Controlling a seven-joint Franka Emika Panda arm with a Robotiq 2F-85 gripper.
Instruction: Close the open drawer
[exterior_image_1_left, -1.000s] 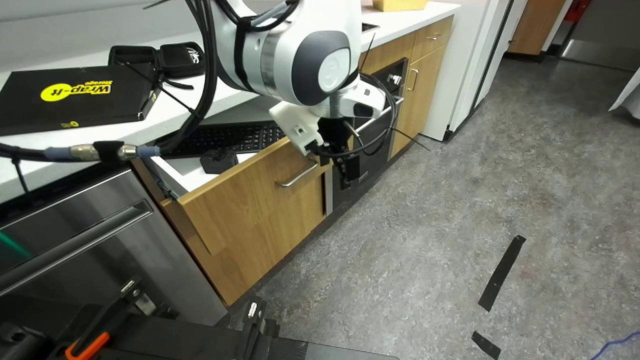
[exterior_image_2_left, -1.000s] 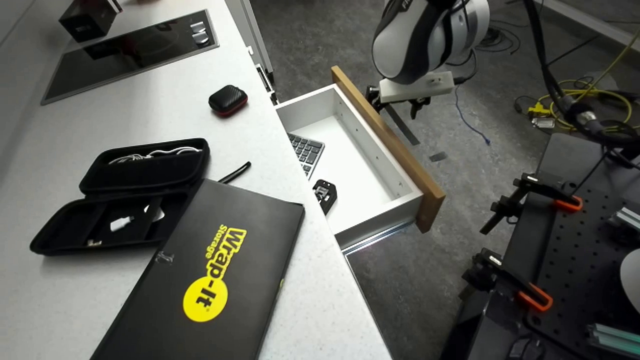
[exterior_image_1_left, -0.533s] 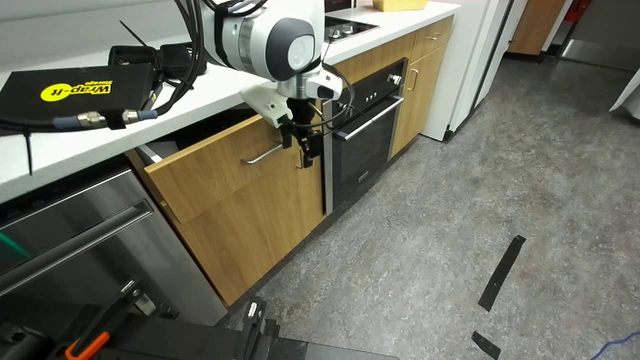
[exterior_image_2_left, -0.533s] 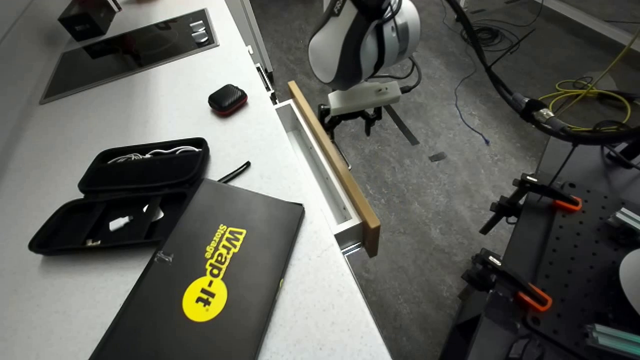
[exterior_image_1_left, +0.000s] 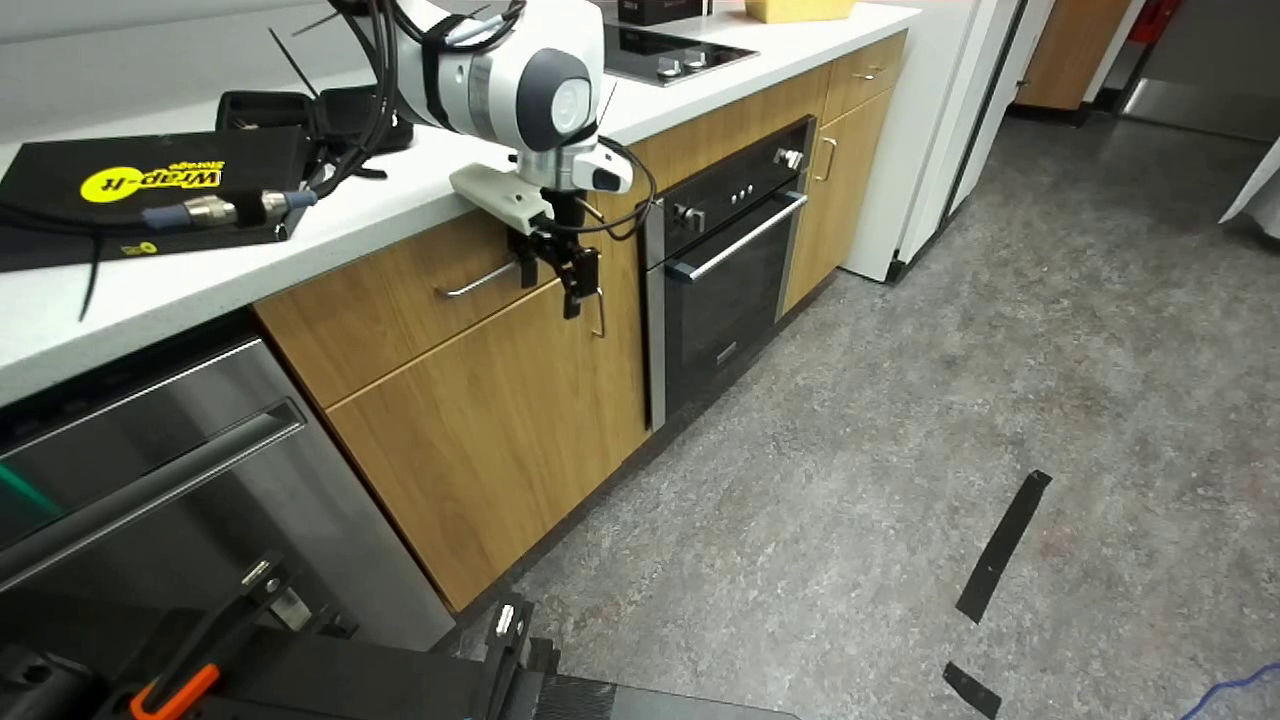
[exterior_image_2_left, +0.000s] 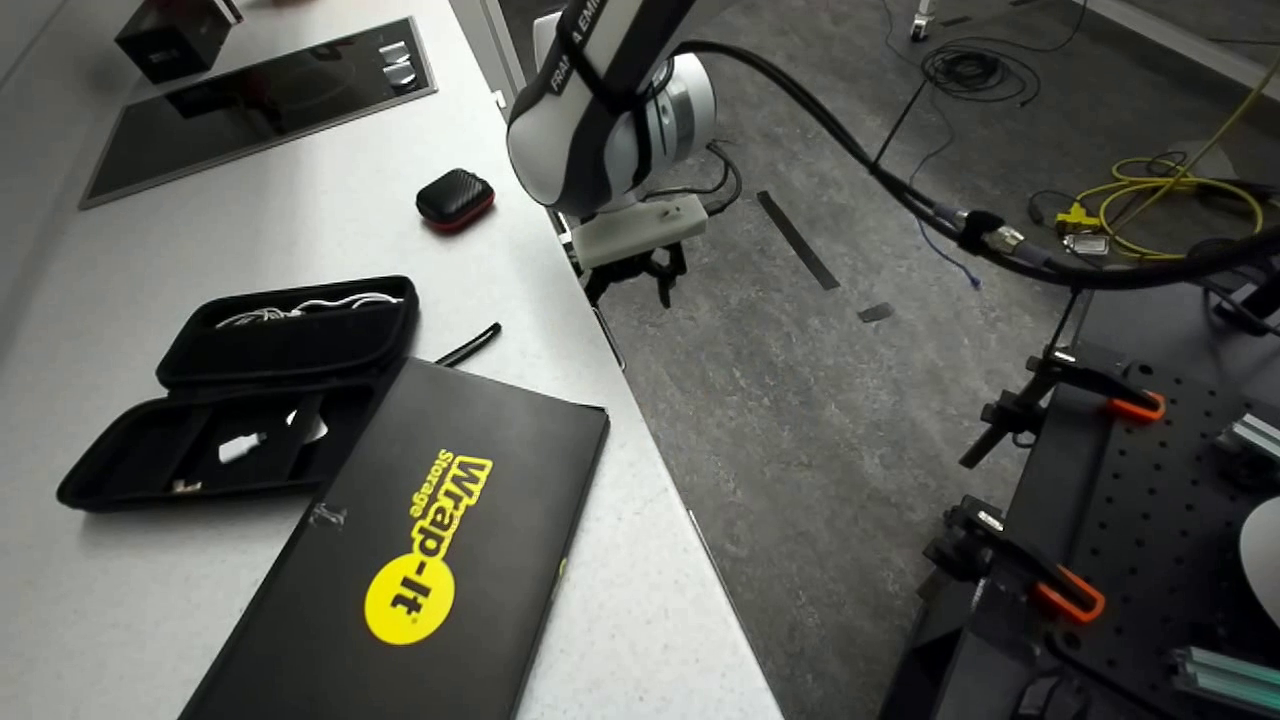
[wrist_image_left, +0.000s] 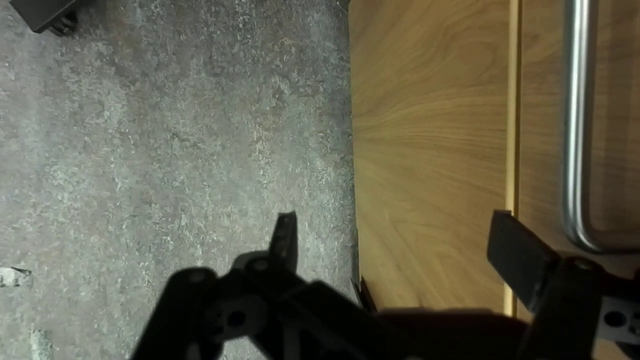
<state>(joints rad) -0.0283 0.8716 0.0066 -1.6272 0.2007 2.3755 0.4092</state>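
Observation:
The drawer has a light oak front and sits flush with the cabinet face under the counter, so it looks shut. Its inside is hidden. Its silver bar handle also shows in an exterior view and at the right of the wrist view. My gripper is open and empty, pointing down at the handle's end near the oven. In the wrist view, the open gripper has one finger close to the drawer front beside the handle; I cannot tell whether it touches. The opposite finger is over the floor.
The white countertop overhangs the drawer. It bears a black Wrap-It box, an open black case and a small black case. The oven and a steel dishwasher-like appliance flank the cabinet. A black clamped table stands opposite.
The drawer has moved inward from wide open to flush with the cabinet. My gripper has moved with it toward the counter, staying open at the handle's end.

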